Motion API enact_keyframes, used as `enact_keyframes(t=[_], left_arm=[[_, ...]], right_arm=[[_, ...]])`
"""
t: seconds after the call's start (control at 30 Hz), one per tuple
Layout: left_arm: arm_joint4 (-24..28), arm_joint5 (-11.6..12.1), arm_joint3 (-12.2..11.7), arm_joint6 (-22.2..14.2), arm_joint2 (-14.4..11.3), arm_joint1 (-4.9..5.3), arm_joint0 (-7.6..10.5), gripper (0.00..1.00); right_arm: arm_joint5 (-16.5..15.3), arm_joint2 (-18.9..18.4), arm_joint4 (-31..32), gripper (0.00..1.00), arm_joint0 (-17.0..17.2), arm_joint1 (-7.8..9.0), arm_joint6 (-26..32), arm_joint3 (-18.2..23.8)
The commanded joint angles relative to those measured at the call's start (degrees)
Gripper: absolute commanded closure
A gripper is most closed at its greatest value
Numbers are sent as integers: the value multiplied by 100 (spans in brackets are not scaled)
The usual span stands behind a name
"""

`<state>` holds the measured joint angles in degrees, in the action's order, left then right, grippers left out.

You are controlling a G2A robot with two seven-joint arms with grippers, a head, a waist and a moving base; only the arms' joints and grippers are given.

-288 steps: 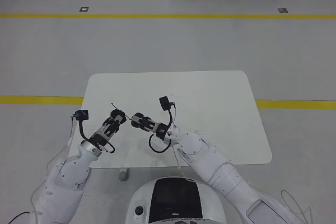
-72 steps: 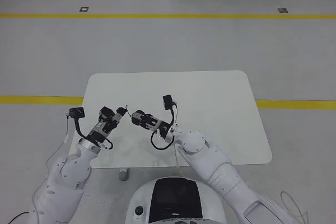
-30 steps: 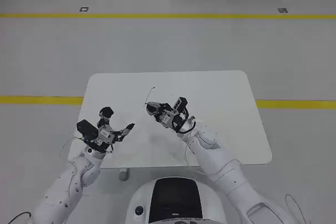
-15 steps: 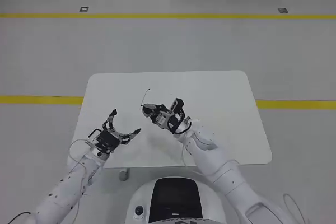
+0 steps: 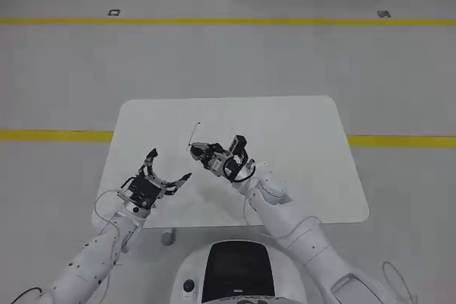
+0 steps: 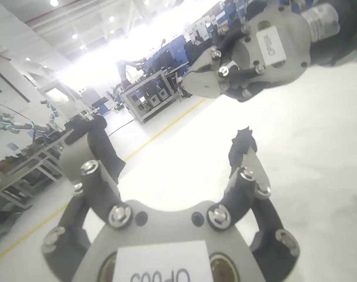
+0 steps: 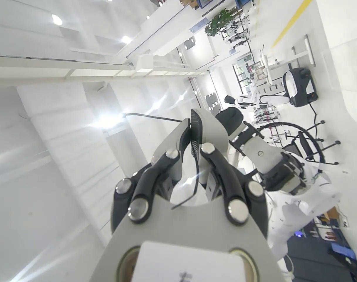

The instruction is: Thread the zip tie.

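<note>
Released, now spread: left hand [image 5: 169, 166] | zip tie [image 5: 194, 133] pinched in right hand [image 5: 195, 149]

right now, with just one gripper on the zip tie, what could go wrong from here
1. The right gripper pinches the thin zip tie at one spot, with its long end sticking out free, so the tie could pivot or slip between the pads.
2. The left gripper is open and apart from the tie. Nothing steadies the free end, and a grasp at so thin a strip may miss.
3. If dropped, the tie would likely lie flat on the table, hard to pick up.
</note>
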<state>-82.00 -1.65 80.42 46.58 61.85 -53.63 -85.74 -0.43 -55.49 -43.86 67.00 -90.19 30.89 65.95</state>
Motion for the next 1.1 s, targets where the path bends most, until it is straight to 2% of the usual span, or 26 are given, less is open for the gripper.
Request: enact_keyframes(t=[0.0,0.1,0.37,0.63,0.83,0.93,1.07], left_arm=[[256,145,-140,188,-39,-40,59,0],[155,82,-273,442,-77,-73,146,0],[158,26,-206,337,-79,-91,140,0],[118,-46,-191,420,-51,-135,100,0],[75,-47,-224,426,-44,-168,99,13],[63,-55,-233,428,-31,-183,95,31],[73,-61,-279,431,-7,-203,95,46]], right_arm=[[46,19,-119,100,8,-14,41,-21],[48,21,-234,100,-14,-29,74,-59],[79,33,-158,100,58,-20,-7,49],[204,43,-121,100,142,-5,-33,117],[237,46,-144,100,146,-5,-9,119],[237,46,-144,100,146,-5,-9,119],[237,46,-144,100,146,-5,-9,119]])
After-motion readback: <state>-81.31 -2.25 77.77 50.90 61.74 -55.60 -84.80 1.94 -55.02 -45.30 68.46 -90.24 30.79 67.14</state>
